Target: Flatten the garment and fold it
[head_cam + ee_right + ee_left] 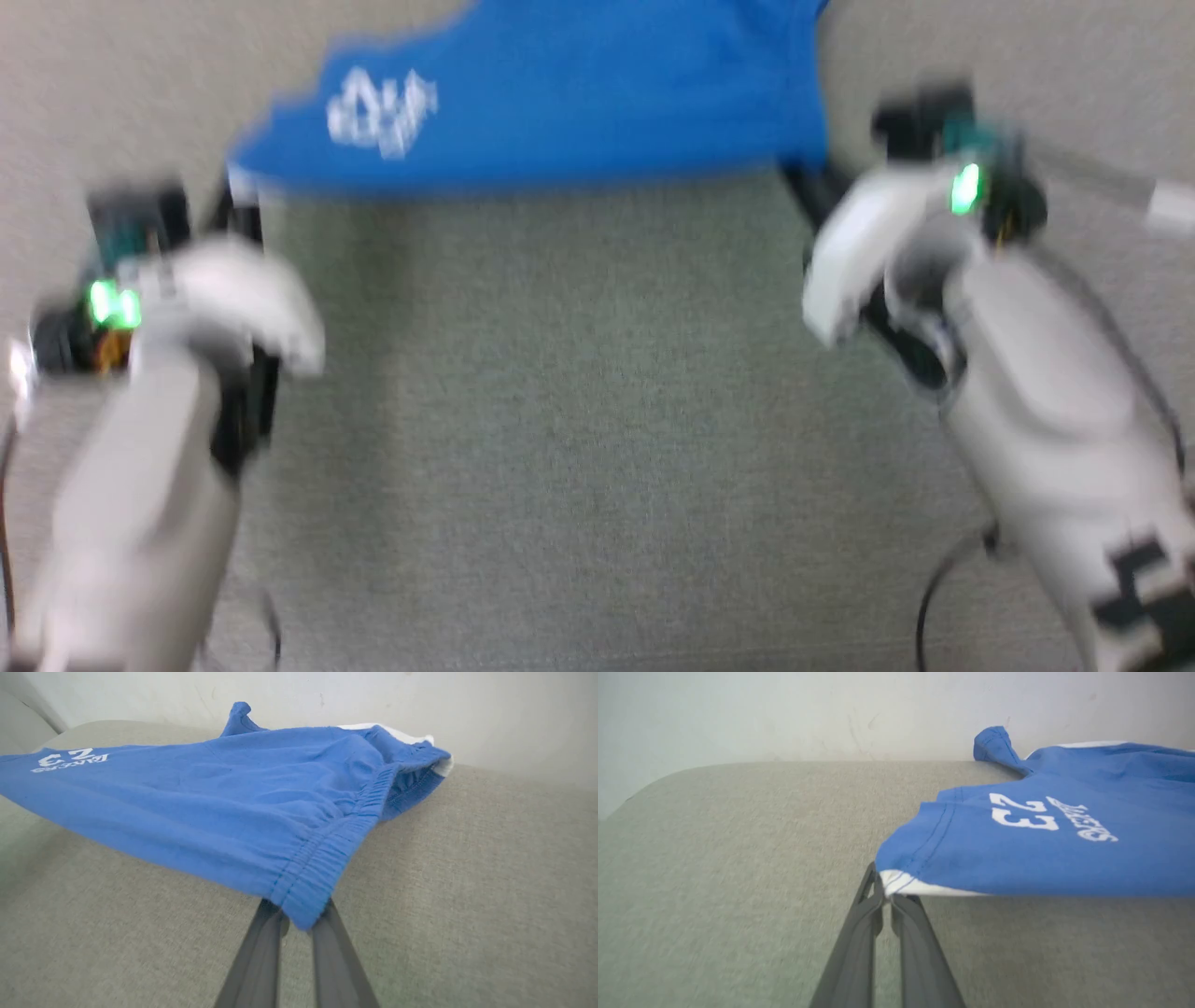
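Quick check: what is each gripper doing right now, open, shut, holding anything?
Left gripper: shut on the garment, at its white-trimmed hem corner.
Right gripper: shut on the garment, at its elastic waist corner.

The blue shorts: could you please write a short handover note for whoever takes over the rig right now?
Left claw: shut on the hem corner of the shorts, at the white trim.
Right claw: shut on the corner of the elastic waistband.
Shorts: stretched between the two claws, near edge lifted off the grey fabric surface, far part resting on it, print facing up.
Done: both corners gripped, near edge pulled taut.
Left: lay the shorts flat, smooth them, then fold; no fold made yet.
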Tool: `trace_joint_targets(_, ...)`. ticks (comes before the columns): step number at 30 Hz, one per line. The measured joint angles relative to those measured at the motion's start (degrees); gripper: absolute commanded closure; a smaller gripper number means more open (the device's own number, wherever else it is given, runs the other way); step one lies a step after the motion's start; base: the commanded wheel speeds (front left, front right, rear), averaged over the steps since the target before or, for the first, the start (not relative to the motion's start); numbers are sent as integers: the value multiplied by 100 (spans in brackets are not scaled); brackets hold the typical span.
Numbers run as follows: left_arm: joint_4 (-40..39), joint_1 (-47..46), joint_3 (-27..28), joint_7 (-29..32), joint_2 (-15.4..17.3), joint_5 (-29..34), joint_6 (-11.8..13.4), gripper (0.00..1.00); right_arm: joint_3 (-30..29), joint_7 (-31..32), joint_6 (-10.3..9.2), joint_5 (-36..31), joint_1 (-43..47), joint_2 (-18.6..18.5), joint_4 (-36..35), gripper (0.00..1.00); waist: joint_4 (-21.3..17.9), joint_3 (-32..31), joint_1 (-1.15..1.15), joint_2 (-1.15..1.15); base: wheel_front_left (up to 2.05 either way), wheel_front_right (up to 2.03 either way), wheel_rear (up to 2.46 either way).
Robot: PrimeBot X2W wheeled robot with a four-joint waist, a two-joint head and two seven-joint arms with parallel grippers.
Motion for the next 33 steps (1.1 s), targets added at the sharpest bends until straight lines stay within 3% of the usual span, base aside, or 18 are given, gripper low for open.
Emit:
trace_joint_targets(9,-2932,3155,164,843,800,-153,1057,100,-579,639,11,-268,2701,-315,-2196,100,30,-1122,-1,0,0,0,0)
trace_joint_targets(16,-4415,4915,261,1425,1295,-170,1770,100,-1325,1656,45,-938,4654,27,-4090,100,56,-1744,0,0,0,0,0)
trace_joint_targets(22,-5045,5893,377,1669,1427,-302,2202,100,-1669,2350,48,-1402,5921,380,-5154,100,96,-2006,0,0,0,0,0)
trace_joint_targets(29,-5420,6080,470,1726,1553,-386,2238,100,-1937,2646,53,-1556,6414,654,-5479,100,123,-1885,2,0,0,0,0)
trace_joint_targets(33,-5288,5380,403,2017,1770,-387,1935,100,-1940,2700,45,-1533,6113,681,-5411,100,86,-1743,2,0,0,0,0)
